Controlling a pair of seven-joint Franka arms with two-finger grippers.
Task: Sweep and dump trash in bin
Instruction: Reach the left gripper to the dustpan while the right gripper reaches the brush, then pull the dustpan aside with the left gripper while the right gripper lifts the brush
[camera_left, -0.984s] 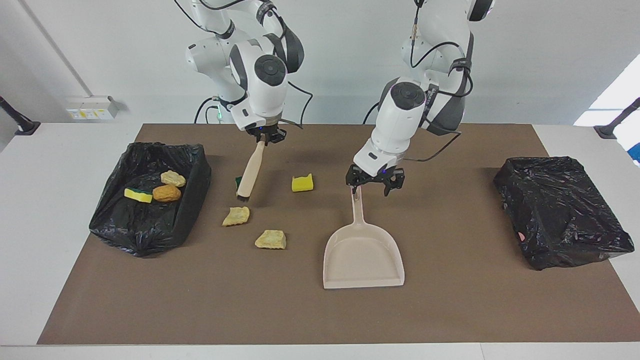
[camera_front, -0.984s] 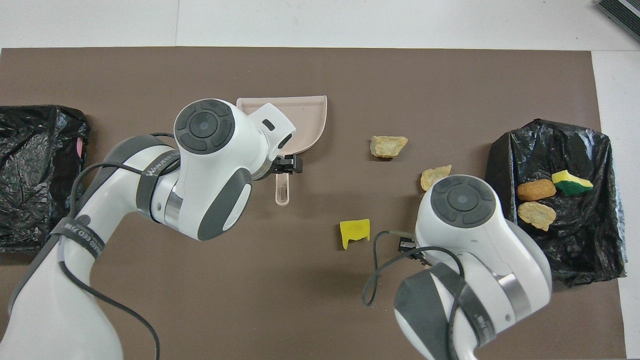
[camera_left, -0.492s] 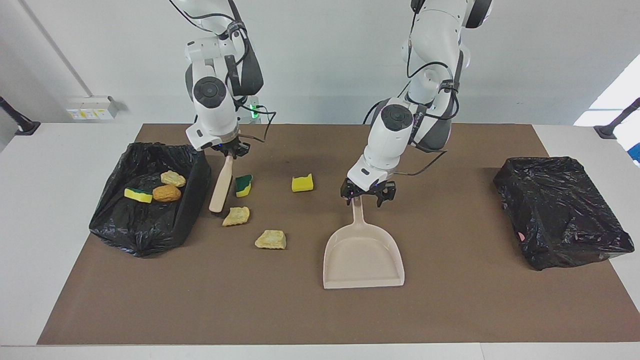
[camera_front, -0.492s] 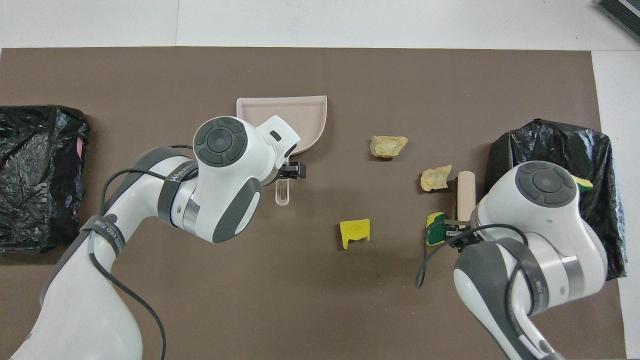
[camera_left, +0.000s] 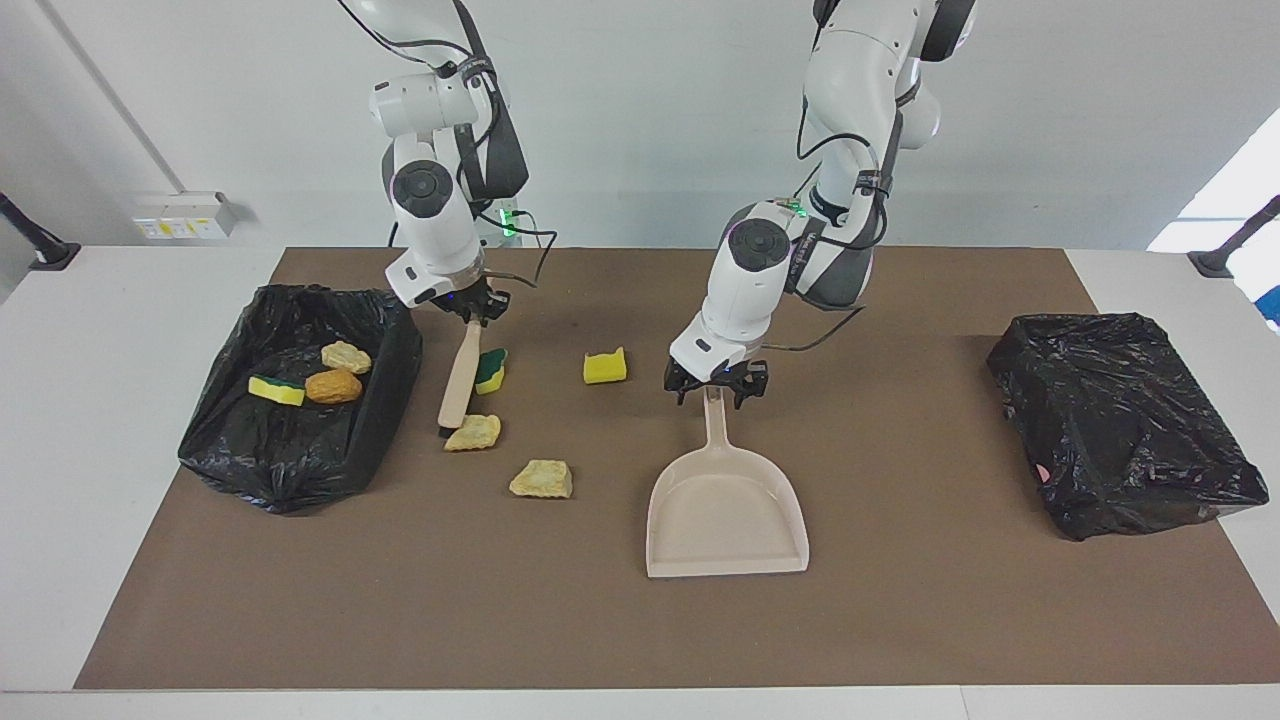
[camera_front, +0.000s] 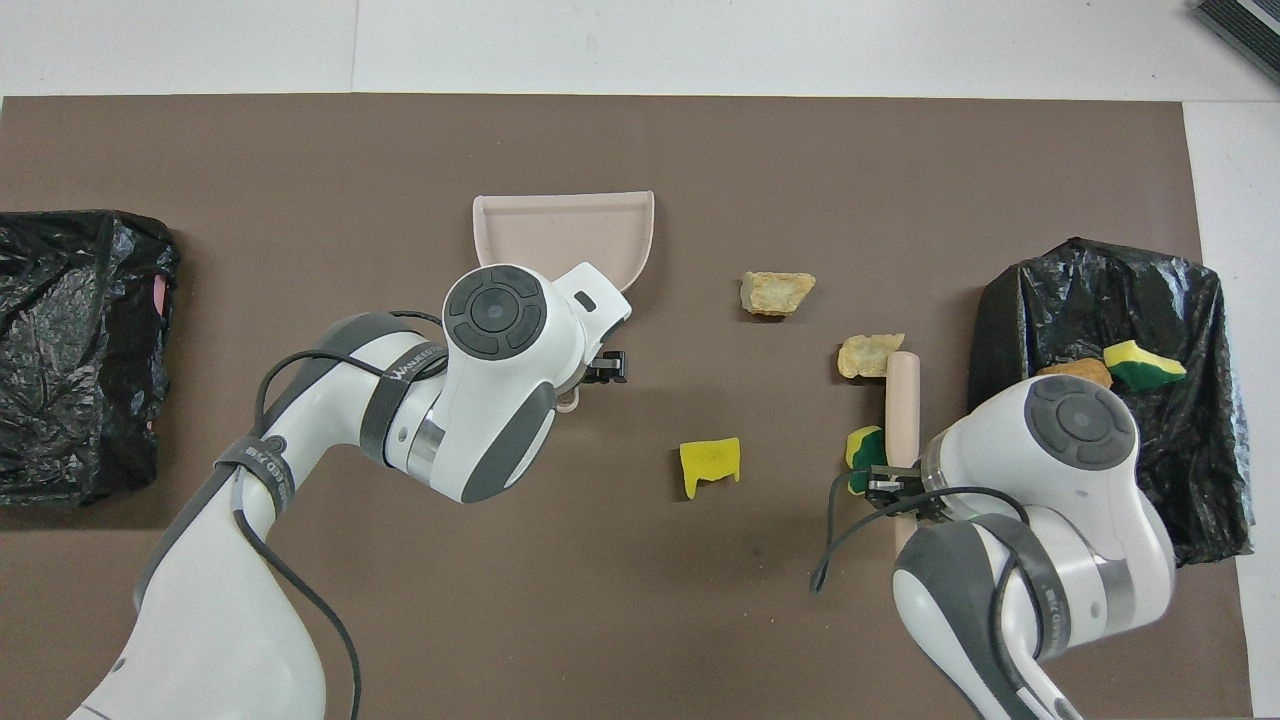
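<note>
My right gripper is shut on the beige brush, whose bristle end rests on the mat against a pale beige chunk. A green-and-yellow chunk lies beside the brush handle. Another beige chunk and a yellow chunk lie on the mat toward the dustpan. The beige dustpan lies flat. My left gripper is open, its fingers either side of the dustpan handle's end. In the overhead view the brush and dustpan show too.
A black-lined bin at the right arm's end holds three chunks. A second black-bagged bin stands at the left arm's end. The brown mat covers the table's middle.
The right arm swung the brush toward the bin, uncovering the green-and-yellow chunk, then brought it back against the beige chunk. The left gripper came down closer around the dustpan handle.
</note>
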